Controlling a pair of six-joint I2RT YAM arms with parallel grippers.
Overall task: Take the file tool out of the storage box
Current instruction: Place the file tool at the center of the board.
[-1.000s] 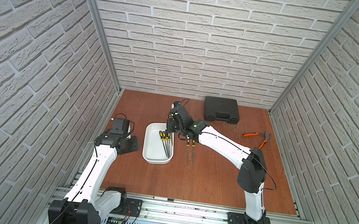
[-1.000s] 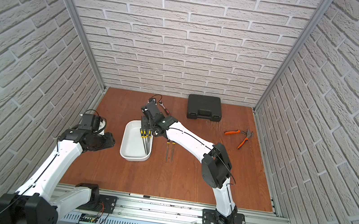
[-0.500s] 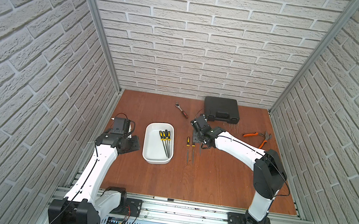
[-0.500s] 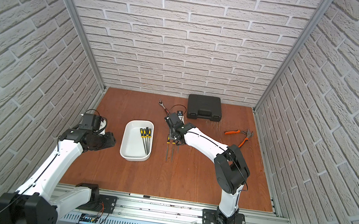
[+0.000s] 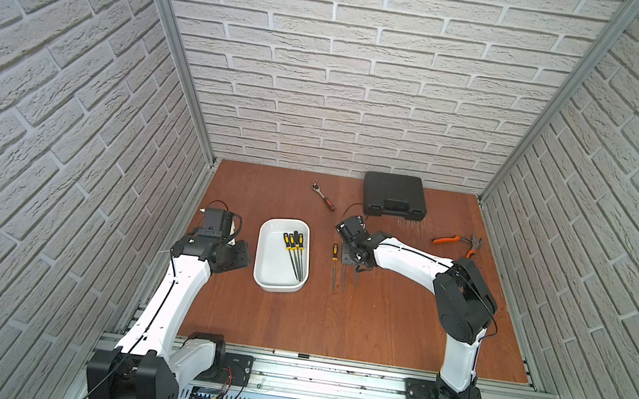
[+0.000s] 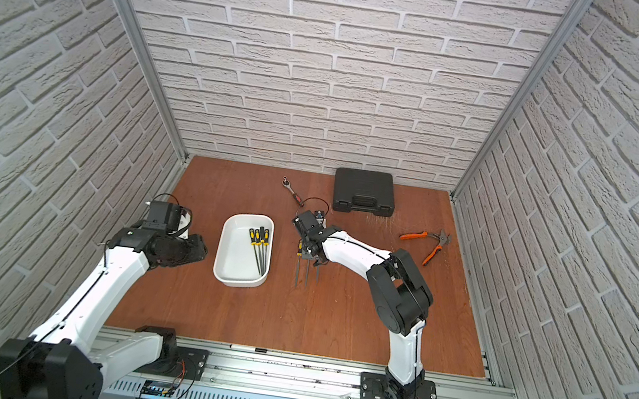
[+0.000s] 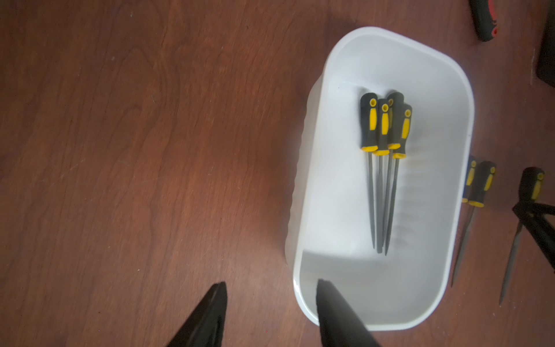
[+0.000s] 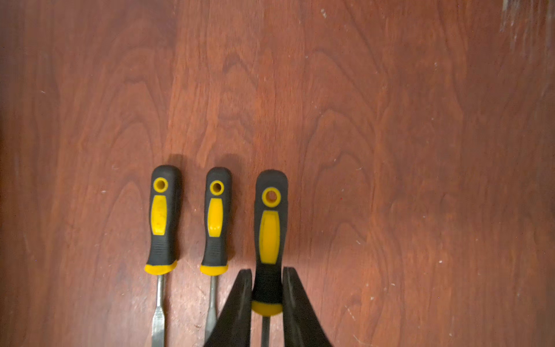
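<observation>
- Currently at the set-down step, judging by the layout: one file tool (image 8: 270,228) clamped by its lower handle in the right hand (image 8: 267,270), low over the bench (image 8: 390,120); contact with the wood not discernible.
- Just beside that hand: two files (image 8: 163,219) laid parallel.
- Next, probably: lower flat in line, release the grip, rise clear without nudging the neighbours.
- Well apart from it, under the half-spread, empty left hand (image 7: 271,282): storage box (image 7: 435,150) holding four files (image 7: 384,135).
- Bare reddish wood; brick-pattern walls (image 5: 324,84) around.

High stereo pair, two close wrist cameras.
Both top views overlook the whole table (image 5: 334,328); wrist views face downward, sharing its files (image 8: 162,219).
</observation>
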